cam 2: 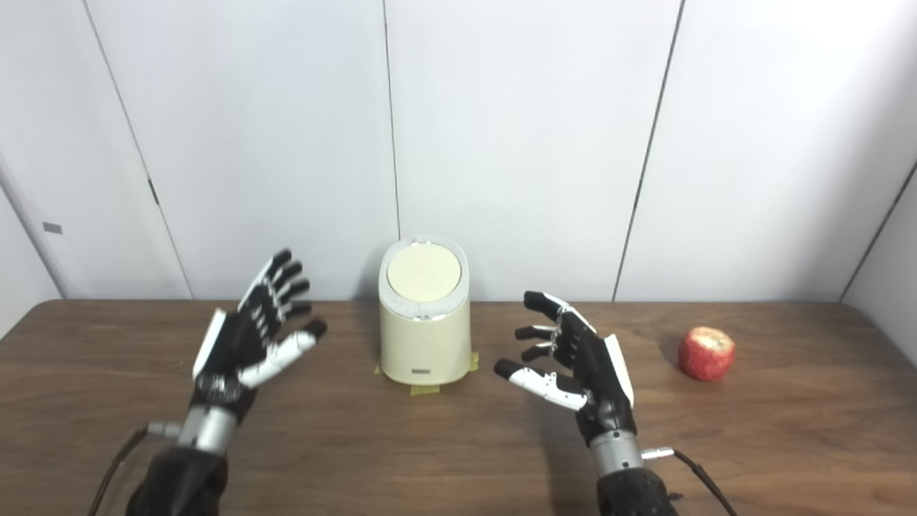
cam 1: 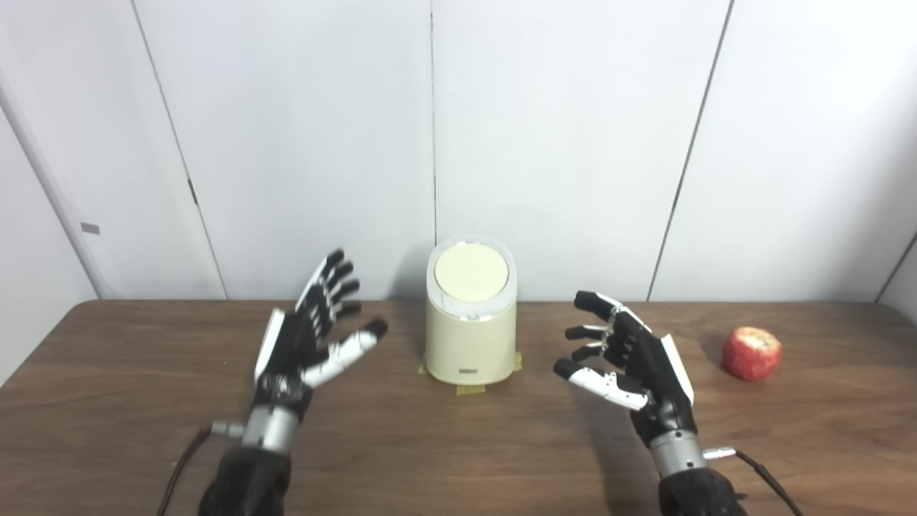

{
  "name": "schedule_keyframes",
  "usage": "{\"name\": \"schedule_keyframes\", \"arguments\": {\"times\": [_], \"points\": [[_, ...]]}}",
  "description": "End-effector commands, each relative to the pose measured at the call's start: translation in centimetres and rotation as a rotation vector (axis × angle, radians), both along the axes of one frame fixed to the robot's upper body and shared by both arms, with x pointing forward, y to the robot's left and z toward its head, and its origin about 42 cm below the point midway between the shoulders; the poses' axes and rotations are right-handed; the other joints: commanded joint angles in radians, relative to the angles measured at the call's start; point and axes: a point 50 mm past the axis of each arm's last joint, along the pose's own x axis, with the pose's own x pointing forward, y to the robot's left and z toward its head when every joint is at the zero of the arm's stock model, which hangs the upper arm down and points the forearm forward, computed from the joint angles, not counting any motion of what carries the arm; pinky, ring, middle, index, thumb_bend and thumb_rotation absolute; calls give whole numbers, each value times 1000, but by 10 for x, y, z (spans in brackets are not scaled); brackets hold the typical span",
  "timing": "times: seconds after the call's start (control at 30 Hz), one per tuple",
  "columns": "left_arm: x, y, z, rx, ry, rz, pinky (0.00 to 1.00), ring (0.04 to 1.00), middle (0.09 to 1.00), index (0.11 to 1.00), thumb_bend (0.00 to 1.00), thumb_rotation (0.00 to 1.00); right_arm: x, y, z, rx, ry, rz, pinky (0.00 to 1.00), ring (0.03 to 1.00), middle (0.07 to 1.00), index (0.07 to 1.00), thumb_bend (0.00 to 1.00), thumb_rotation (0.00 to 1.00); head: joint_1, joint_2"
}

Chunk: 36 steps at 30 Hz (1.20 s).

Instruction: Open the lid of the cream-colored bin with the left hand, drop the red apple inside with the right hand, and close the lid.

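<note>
Two black-and-white robot hands hover over the dark brown wooden bench [cam 1: 143,430] in the left eye view, one on each side of the cream-colored cylindrical plastic bin [cam 1: 471,315] that stands at the centre of the frame. The left hand [cam 1: 304,337] sits left of centre, fingers spread and pointing up toward the wall, thumb reaching toward the bin; it holds nothing and is apart from the bin. The right hand [cam 1: 630,358] sits right of centre, fingers spread and curled loosely toward the bin, also empty. The bin's round pale lid [cam 1: 471,274] lies flat and shut inside its white rim. Yellowish tape tabs [cam 1: 469,389] show at the bin's foot, probably there to keep it from sliding when the lid is pushed. The red apple [cam 1: 751,353], its top looking pale and rough, rests on the bench at the right of the frame, well apart from the right hand and from the bin.

Seen from the right eye view, the same layout shifts leftward: the bin [cam 2: 424,322] stands just left of centre, the left hand [cam 2: 251,333] at lower left, the right hand [cam 2: 573,362] right of centre, the apple [cam 2: 707,353] further right. White wall panels [cam 2: 501,143] fill the upper frame. By my reading, nothing has begun; each hand waits on the side of its own job, the left nearer the lid, the right on the apple's side.
</note>
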Motion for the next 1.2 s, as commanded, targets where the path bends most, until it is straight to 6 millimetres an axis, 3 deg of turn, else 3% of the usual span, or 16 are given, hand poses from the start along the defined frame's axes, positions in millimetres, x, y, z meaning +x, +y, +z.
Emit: {"name": "schedule_keyframes", "arguments": {"times": [0.0,0.13,0.33,0.5,0.63,0.77,1.03,1.17], "points": [[20,-14,47,21,-110,-17,822,899,949,1000,794,356,10,1,24,5,-97,11,484,644,812,758,794,282,0,-2],[42,-28,62,49,-97,-9,824,907,955,1000,838,351,10,3,25,-3,-97,14,487,644,812,762,795,300,-1,-4],[64,-51,78,116,-76,6,937,979,987,1000,915,322,10,6,26,2,-96,22,493,644,813,766,787,291,-12,-9],[84,-69,90,188,-74,18,912,1000,1000,1000,951,324,9,8,27,7,-101,25,488,642,810,770,775,284,-19,-8],[96,-78,95,269,-89,36,993,1000,1000,1000,954,325,8,9,28,10,-107,22,484,635,805,764,782,288,-23,-5],[103,-84,96,309,-89,52,898,1000,1000,1000,963,296,8,9,29,10,-107,20,479,631,806,766,786,294,-27,-3],[107,-92,88,382,-88,73,987,1000,1000,1000,975,264,10,12,29,26,-111,24,472,621,802,761,781,270,-33,-1],[106,-92,87,436,-89,78,937,1000,1000,1000,963,254,10,14,30,24,-113,22,467,616,799,761,785,269,-35,1]]}}
